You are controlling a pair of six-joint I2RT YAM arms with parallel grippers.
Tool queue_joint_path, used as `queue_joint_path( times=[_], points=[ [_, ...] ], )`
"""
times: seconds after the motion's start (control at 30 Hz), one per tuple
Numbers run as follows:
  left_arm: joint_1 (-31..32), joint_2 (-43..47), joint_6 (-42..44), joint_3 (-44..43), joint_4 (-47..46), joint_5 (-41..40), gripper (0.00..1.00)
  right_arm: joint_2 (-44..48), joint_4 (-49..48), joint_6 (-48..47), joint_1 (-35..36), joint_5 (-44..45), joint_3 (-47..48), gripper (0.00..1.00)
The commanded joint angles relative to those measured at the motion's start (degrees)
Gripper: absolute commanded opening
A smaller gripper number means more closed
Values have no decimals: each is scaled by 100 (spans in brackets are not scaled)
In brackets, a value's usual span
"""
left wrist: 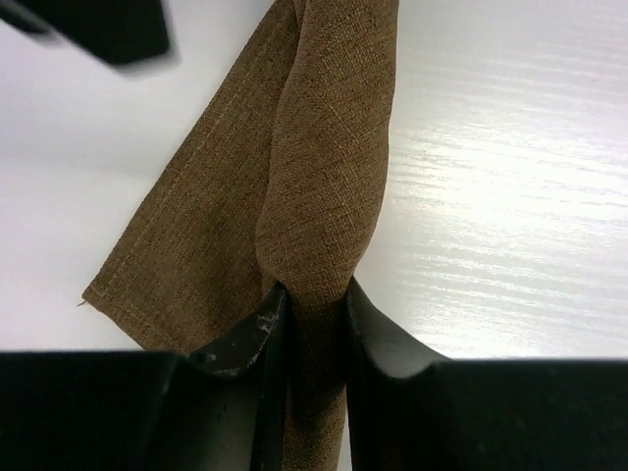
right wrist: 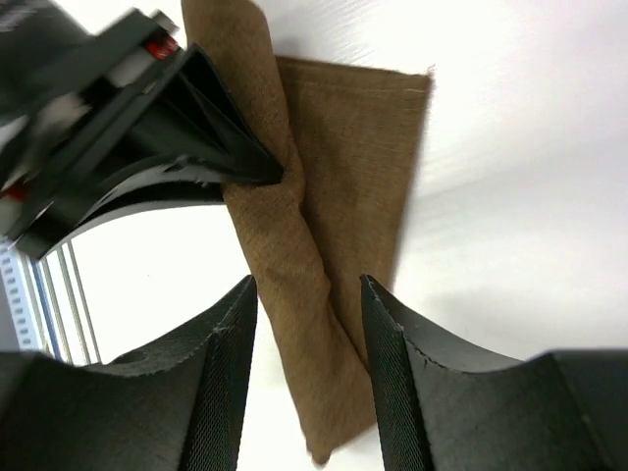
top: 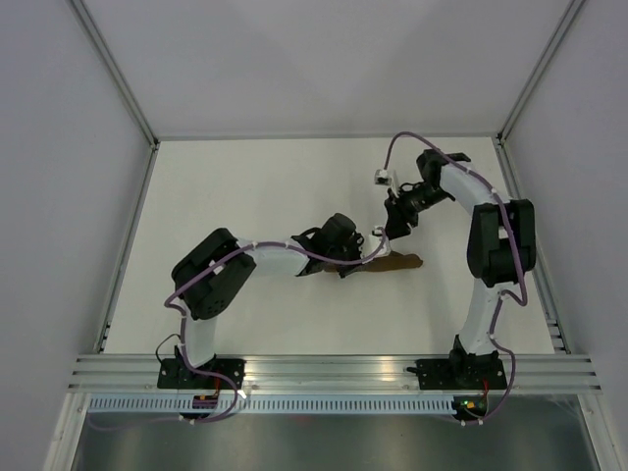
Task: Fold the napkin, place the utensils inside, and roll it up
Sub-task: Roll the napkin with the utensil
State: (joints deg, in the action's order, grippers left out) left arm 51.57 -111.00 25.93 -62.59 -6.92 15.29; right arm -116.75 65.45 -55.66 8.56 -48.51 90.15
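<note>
Left end effector (left wrist: 312,294) pinches rolled napkin (left wrist: 324,177) on white table (left wrist: 491,196).

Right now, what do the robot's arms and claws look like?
The left arm and right arm have white tube links, chunky black joints and thin purple cables running along them. The left gripper and right gripper each have two black, curved fingers.

Light: bright, even.
Glare: table (left wrist: 510,147) washed out, right half of left wrist view.
Blur: upper left, right wrist view.
</note>
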Motion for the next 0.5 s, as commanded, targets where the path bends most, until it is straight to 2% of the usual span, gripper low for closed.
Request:
queue_joint_path(
  times=[0.0, 0.1, 0.27, 0.4, 0.47],
  points=[
    [-190, -597, -510, -69, 1368, 1265, 17, 906, -829, 177, -433, -861, -504, 53],
    [-393, -860, -607, -429, 1798, 1678, 18, 1599, -1645, 345, -723, -897, -1059, 53],
    [-726, -1309, -756, -1070, 2466, 2425, 22, 2954, -3308, 670, -733, -327, -2895, 57],
    [-991, -1871, -844, -1563, 3168, 3145, 25, 4034, -4581, 723, -330, 516, -4264, 60],
    [-1070, -2021, -836, -1844, 3363, 3243, 26, 4317, -4970, 706, 118, 1164, -4689, 60]
  ],
)
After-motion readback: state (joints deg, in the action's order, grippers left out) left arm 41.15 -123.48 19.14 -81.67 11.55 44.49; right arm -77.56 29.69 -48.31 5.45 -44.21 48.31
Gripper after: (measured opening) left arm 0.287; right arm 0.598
